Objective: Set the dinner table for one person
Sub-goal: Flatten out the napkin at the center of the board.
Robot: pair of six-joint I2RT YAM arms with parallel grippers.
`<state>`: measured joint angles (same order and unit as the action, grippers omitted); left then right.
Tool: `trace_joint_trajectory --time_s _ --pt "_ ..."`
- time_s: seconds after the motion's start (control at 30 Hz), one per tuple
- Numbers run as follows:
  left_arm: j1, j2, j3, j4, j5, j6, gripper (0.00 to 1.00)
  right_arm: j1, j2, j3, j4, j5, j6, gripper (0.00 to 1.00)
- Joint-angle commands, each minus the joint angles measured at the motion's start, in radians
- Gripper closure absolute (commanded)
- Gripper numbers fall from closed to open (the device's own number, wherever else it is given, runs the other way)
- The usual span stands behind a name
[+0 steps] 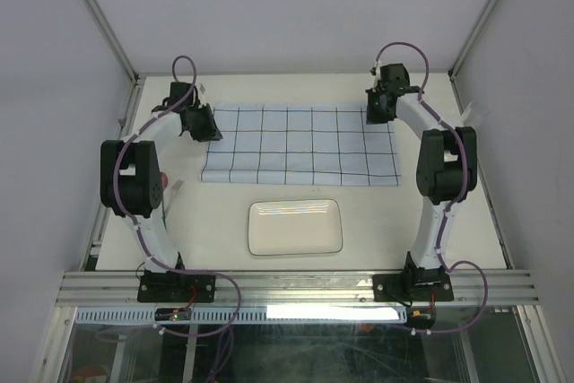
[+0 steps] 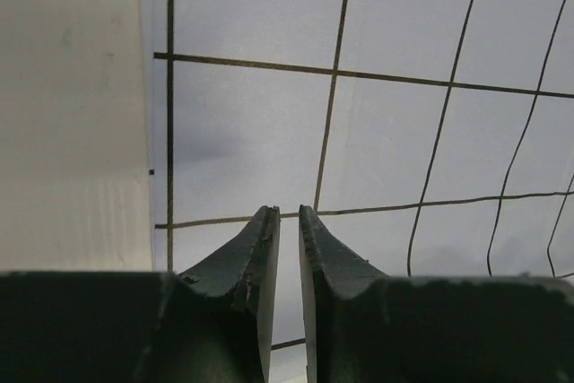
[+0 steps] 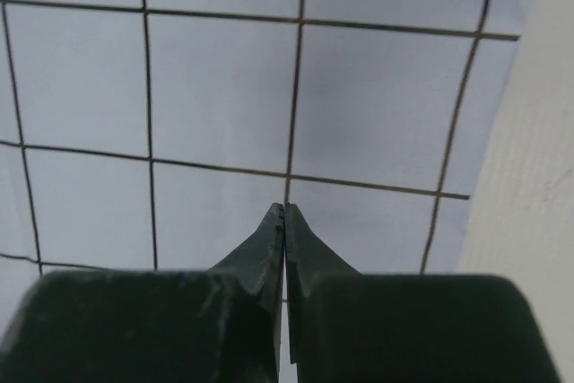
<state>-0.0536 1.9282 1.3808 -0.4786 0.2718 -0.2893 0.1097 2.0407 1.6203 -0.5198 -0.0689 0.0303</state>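
The dinner table [image 1: 377, 221], a matte cream slab w/ aluminium rails, is spread under everything. The cloth [image 1: 300, 145], thin, limp, pale blue w/ dark grid, is laid flat at its far centre. The plate [image 1: 294, 227], a glossy white rounded rect., is set nearer, apart from it. Right gripper [image 3: 284, 208] fingers are pressed together at the cloth's far-right corner; left gripper [image 2: 289, 213] fingers are seen a slit apart at the far-left. Whether fabric is pinched cannot be told. If only one corner is caught, the cloth is prob. skewed or bunched on any pull.

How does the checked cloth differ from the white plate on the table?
The cloth is pale blue with dark grid lines; the plate is plain white. The cloth is larger and lies farther back; the plate lies in front of it. Both are rectangular and lie flat on the table.
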Motion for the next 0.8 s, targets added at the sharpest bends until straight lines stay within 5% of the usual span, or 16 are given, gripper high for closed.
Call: trace_joint_trajectory --time_s 0.0,0.2,0.43,0.77 --pt "-0.009 -0.155 -0.085 0.078 -0.133 -0.023 0.85 0.035 -0.148 -0.048 0.033 -0.064 0.044 1.0" --pt "-0.008 -0.208 -0.236 0.224 -0.091 -0.077 0.88 0.048 -0.158 -0.066 0.001 -0.059 0.055 1.0" --pt "-0.009 -0.1 -0.2 0.324 0.039 -0.137 0.97 0.056 -0.132 -0.087 0.022 -0.072 0.044 1.0" --pt "-0.015 -0.16 -0.255 0.244 -0.001 -0.128 0.96 0.062 -0.065 -0.047 0.013 -0.101 0.059 1.0"
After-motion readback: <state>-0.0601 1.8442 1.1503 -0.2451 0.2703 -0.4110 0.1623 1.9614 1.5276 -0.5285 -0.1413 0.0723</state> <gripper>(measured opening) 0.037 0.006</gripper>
